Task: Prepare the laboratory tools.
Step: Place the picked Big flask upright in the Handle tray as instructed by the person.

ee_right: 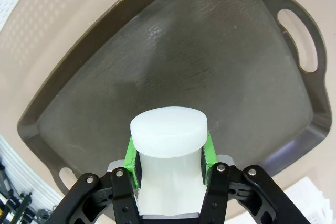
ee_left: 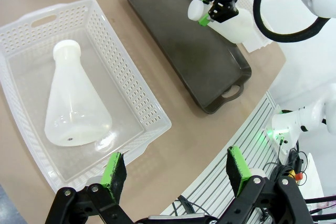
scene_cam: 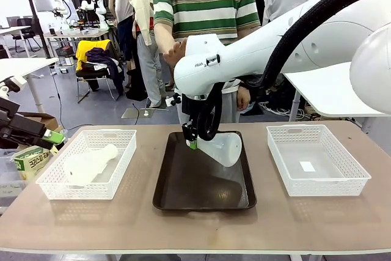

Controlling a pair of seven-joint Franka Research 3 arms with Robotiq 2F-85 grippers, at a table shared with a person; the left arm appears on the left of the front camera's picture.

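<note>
Right fingers (ee_right: 132,162) grip one flask (ee_right: 168,129) over the tray (ee_right: 210,66); left fingers (ee_left: 114,174) gape, other flask (ee_left: 73,108) lying in basket (ee_left: 143,106)

Flask (ee_left: 73,103) lies sideways in the white basket (ee_left: 140,96).

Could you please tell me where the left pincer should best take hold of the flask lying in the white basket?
Grip the flask by its narrow neck, just under the rim, coming down from above. It lies on its side, the base looks too wide for the jaws, and the basket walls likely block a sideways approach.
</note>
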